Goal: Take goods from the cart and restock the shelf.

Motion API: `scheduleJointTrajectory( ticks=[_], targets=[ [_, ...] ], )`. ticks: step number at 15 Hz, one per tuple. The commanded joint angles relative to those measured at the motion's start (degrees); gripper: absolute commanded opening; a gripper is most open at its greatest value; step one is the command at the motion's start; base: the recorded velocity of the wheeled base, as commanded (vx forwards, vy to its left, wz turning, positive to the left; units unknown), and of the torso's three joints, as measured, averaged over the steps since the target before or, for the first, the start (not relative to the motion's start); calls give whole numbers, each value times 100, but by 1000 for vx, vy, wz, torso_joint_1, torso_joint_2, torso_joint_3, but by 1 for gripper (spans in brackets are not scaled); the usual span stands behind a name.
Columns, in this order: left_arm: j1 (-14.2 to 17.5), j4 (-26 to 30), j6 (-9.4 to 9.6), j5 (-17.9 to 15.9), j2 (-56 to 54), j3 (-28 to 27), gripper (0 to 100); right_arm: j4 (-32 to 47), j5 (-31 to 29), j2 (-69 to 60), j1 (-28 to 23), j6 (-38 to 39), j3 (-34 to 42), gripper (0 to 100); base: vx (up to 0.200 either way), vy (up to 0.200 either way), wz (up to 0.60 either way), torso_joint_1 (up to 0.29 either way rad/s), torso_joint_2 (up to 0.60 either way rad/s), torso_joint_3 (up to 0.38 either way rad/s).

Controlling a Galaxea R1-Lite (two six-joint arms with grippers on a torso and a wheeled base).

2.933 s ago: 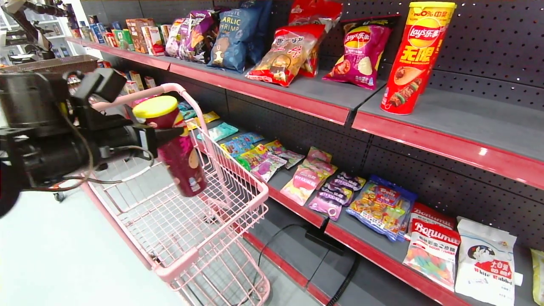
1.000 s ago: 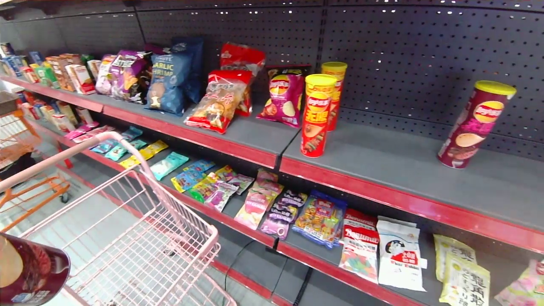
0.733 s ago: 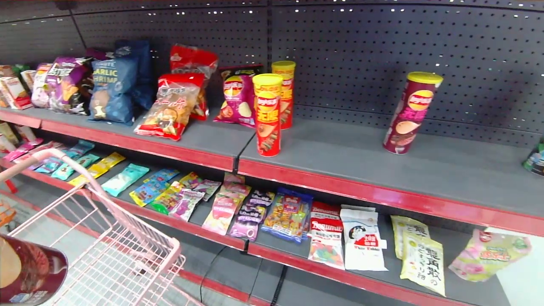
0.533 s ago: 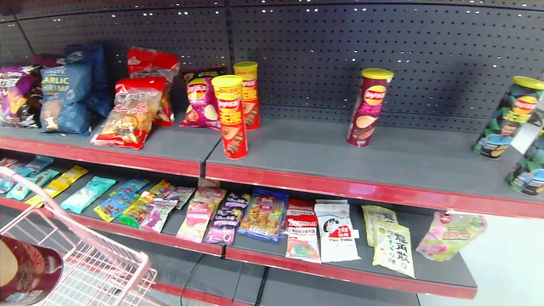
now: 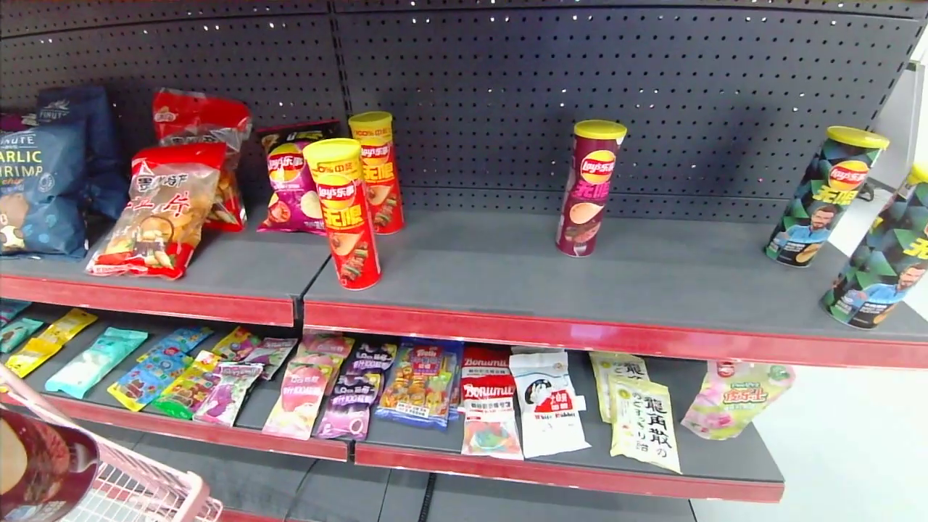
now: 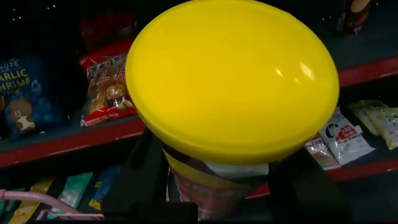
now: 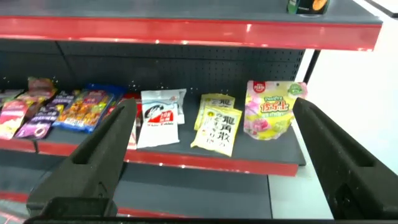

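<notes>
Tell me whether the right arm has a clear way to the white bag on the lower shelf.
Probably yes: the right gripper is open, empty, facing the white bag, nothing between them.

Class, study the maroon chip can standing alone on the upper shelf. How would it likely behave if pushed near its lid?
The maroon can is tall on a narrow base, so a high push would probably tip it. Being round, it may roll along the flat shelf. Its glossy wall looks stiff but possibly slippery.
</notes>
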Motion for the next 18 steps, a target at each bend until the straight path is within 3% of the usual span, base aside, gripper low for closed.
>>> scheduleJointTrajectory(
  ticks=[1, 4, 7, 11, 13, 14, 16, 17, 18],
  targets=[
    [5, -10, 2, -3, 15, -6, 0, 2, 0, -2, 4, 0, 5, 100, 200, 0, 0, 12, -2, -7],
    [5, -10, 2, -3, 6, -6, 0, 2, 0, -2, 4, -9, -4, 100, 200, 0, 0, 7, 2, 4],
    [5, -10, 81, -12, -144, 11, 0, 2, 0, -2, 4, 9, -4, 100, 0, 0, 0, 0, 0, 0],
    [-4, 421, 186, -47, -601, 64, 0, 2, 36, 59, 31, -53, -4, 100, 0, 0, 0, 0, 0, 0],
    [-13, 447, 160, -56, -759, 73, 0, -7, 273, -2, 13, -352, -13, 100, 0, 0, 0, 0, 0, 0],
    [-13, 465, 160, -56, -838, 73, 0, 19, 668, 340, 39, -299, -681, 100, 0, 0, 0, 0, 0, 0],
    [-48, 588, 142, -135, -1031, 169, 0, 81, 1161, 2502, 154, 26, -2280, 100, 0, 0, 0, 0, 0, 0],
    [-48, 605, 142, -126, -1093, 240, 0, 81, 1380, 2801, 294, -105, -2526, 100, 0, 0, 0, 0, 0, 0],
    [-48, 614, 125, -91, -1189, 354, 0, 54, 1653, 3425, 611, -791, -2702, 100, 0, 0, 0, 0, 0, 0]
  ],
)
